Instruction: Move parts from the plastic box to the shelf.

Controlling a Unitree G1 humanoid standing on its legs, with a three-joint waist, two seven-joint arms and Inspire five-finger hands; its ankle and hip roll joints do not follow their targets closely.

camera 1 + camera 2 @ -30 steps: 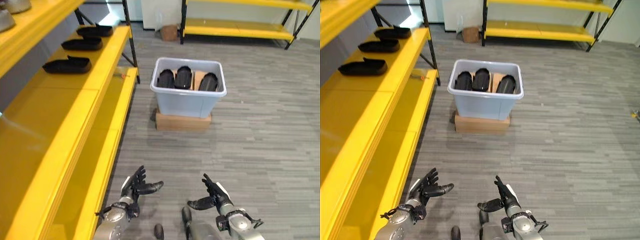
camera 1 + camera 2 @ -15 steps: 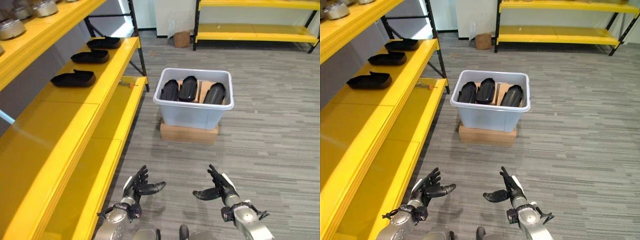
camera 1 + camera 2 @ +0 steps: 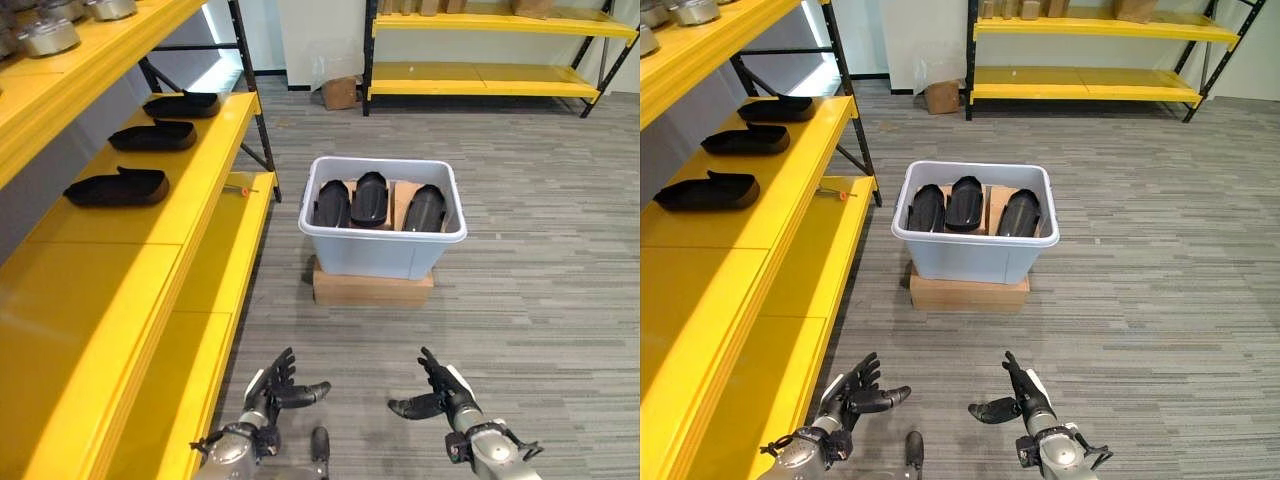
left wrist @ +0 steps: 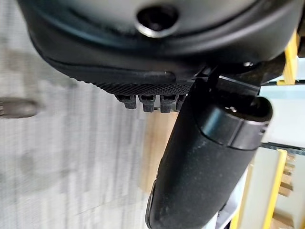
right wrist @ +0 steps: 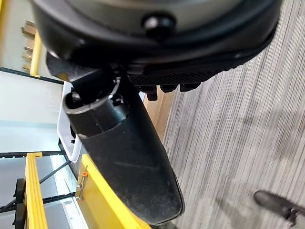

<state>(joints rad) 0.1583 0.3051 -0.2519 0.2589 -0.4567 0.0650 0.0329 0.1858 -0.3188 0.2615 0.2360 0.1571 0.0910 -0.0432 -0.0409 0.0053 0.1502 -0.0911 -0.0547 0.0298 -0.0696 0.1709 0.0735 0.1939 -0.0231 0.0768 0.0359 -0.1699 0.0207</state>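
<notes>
My left hand (image 3: 268,392) and right hand (image 3: 443,396) hover well above the floor, fingers spread apart, holding nothing. Three black parts (image 3: 370,199) stand in the plastic box (image 3: 380,252), which sits on a cardboard box (image 3: 370,288) ahead. Three more parts (image 3: 118,186) lie on the yellow shelf (image 3: 150,250) to my left.

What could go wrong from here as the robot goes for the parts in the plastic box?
1. The plastic box rests on a smaller cardboard box; a hard pull on its rim might tip or slide it.
2. The three black parts stand packed side by side, so lifting one may drag its neighbour.
3. Both the left hand and right hand are open and well above the floor, far short of the box; a forward approach may strike the wall.
</notes>
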